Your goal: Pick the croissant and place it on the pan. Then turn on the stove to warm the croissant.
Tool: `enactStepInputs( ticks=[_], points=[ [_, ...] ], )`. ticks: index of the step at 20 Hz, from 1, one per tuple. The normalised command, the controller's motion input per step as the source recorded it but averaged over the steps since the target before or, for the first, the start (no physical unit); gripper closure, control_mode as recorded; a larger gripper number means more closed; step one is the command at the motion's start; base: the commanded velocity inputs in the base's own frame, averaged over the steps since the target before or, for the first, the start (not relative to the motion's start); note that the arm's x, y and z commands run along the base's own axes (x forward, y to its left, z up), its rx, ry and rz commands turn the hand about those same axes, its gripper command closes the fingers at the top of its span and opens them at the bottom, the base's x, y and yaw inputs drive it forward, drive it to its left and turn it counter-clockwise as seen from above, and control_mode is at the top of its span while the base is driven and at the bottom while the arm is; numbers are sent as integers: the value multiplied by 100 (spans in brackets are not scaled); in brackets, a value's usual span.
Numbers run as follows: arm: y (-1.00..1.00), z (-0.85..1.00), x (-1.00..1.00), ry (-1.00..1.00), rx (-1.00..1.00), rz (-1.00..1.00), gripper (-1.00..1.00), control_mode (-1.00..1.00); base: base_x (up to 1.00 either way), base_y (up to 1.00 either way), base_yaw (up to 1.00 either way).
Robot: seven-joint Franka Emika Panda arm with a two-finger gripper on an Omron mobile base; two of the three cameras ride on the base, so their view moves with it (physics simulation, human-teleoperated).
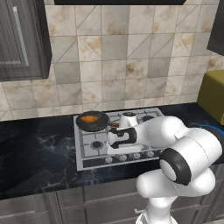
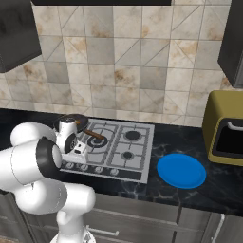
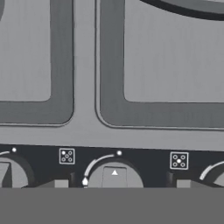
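Note:
The croissant [image 1: 90, 118] lies inside the dark pan [image 1: 93, 124], which sits on the back left burner of the stove [image 1: 144, 131]. In the right base view the pan [image 2: 81, 119] is partly hidden behind my hand, and its wooden handle [image 2: 97, 136] pokes out to the right. My gripper [image 1: 115, 150] hangs low over the stove's front row of knobs. In the hand view its fingertips [image 3: 56, 183] stand apart on either side of the middle knob [image 3: 114, 177], with a gap to it on each side. Nothing is held.
A flat blue plate [image 2: 181, 171] lies on the black counter right of the stove [image 2: 133, 147]. An olive-yellow appliance [image 2: 227, 126] stands at the far right. Two more knobs [image 3: 9, 174] flank the middle one. Dark cabinets hang above on both sides.

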Motion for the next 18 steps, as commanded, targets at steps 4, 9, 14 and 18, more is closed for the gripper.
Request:
enactStepInputs(
  ticks=[4, 9, 14, 18],
  points=[
    [0, -9, 0, 0, 0, 0, 100, -100, 0, 0, 0],
    [0, -11, -2, 0, 0, 0, 100, -100, 0, 0, 0],
    [0, -24, -19, 2, 0, 1, 100, -100, 0, 0, 0],
    [0, -31, -24, 4, 0, 2, 100, -100, 0, 0, 0]
  ],
)
